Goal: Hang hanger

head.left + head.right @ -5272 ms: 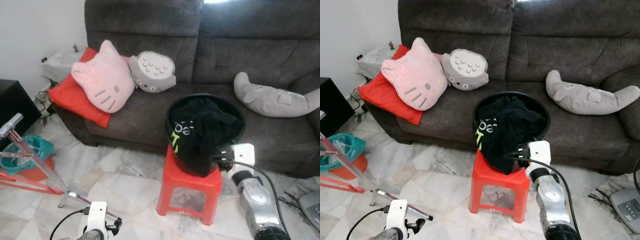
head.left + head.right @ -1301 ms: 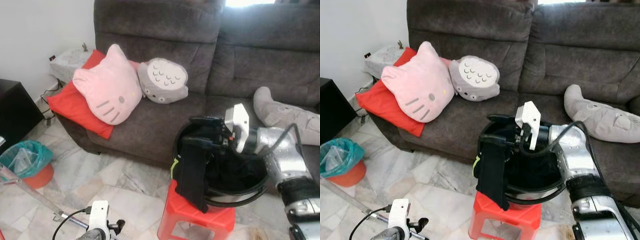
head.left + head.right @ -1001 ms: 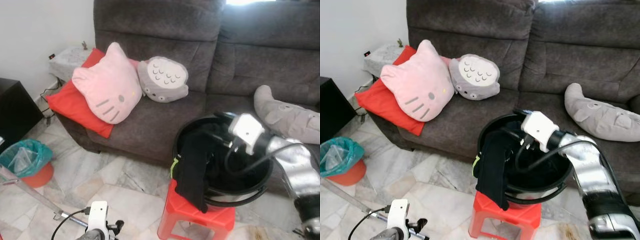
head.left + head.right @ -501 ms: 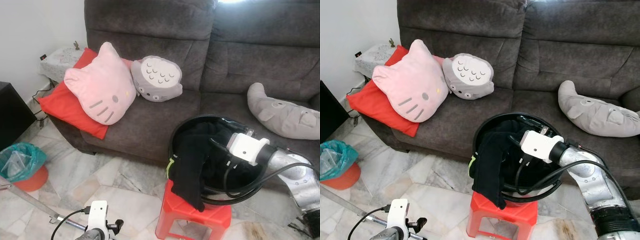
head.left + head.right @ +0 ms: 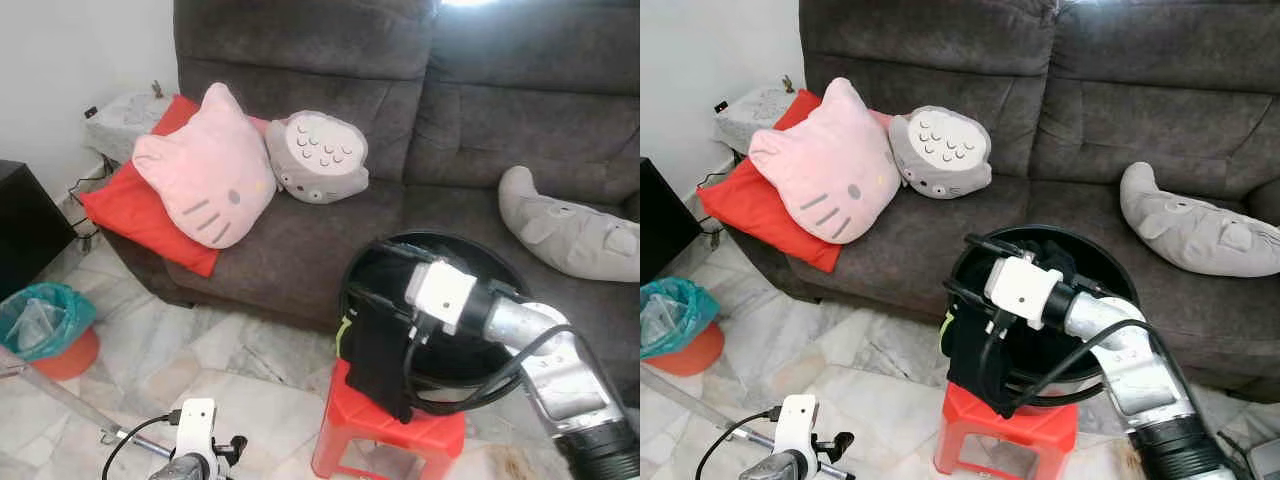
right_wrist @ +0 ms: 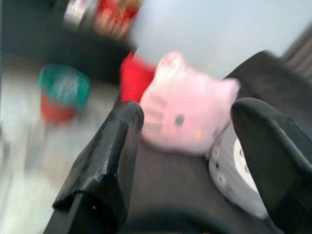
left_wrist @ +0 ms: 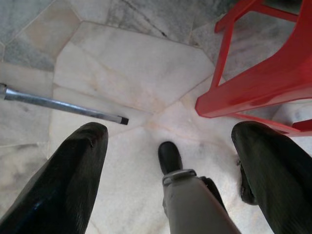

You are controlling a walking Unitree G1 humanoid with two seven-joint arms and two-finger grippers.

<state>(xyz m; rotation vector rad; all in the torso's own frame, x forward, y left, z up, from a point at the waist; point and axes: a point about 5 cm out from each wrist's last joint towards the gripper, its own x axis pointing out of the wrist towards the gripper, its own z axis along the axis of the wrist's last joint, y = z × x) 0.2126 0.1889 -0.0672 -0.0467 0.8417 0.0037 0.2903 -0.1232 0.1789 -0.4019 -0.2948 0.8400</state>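
My right end effector [image 5: 975, 268] hovers over the black basket [image 5: 1095, 262] on the red stool [image 5: 1005, 435], at the basket's 9 o'clock rim, fingers spread wide with nothing between them; the right wrist view, blurred, looks out past them to the pink cat cushion [image 6: 187, 114] on the sofa [image 5: 300, 60]. A black garment [image 5: 378, 355] drapes over that same rim and hangs down toward the stool seat. I cannot make out a hanger anywhere; if it is in the basket, it lies buried among dark cloth.

My guess is that a hanger would be light and stiff, easy to pinch at the neck below the hook, but apt to snag on the soft, limp fabric around it. The cloth itself would slump and drag if caught along.

My left end effector [image 7: 168, 151] hangs idle low over the marble floor [image 7: 131, 78], fingers spread, beside the stool leg, with a metal rod [image 7: 58, 105] lying at about 10 o'clock from it.
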